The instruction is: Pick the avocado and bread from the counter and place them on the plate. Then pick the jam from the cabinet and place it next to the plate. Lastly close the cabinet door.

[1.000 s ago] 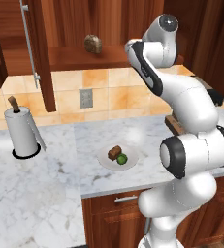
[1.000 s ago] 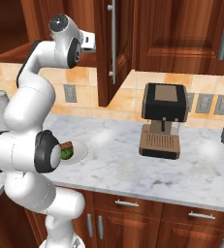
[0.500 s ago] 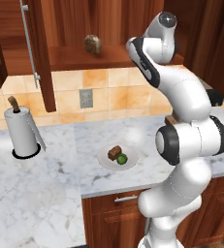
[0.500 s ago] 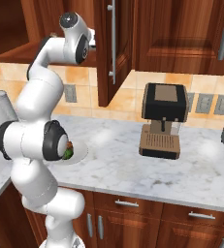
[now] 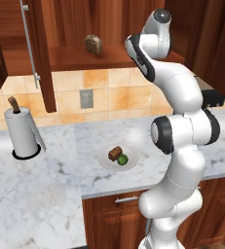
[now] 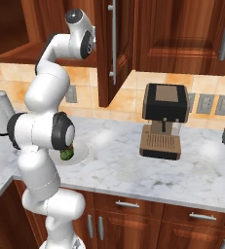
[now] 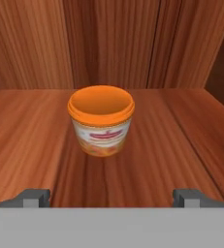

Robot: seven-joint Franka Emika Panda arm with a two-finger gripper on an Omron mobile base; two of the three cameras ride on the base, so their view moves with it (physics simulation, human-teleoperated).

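Cabinet shelf: jam upright ahead of wide-spread, empty fingers.

Jam on cabinet shelf, bread beside avocado on plate

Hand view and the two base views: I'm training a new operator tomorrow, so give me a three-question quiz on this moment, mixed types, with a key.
1. True or false: the avocado and the bread both lie on the plate.
2. In the hand view, the jam stands: A) upright on the cabinet shelf, ahead of the gripper; B) tipped over on the counter; C) clamped between the fingertips.
3. Fill in: the gripper's jaws are ___, with the jar lined up between them but not yet reached.

Key: 1 true; 2 A; 3 open.
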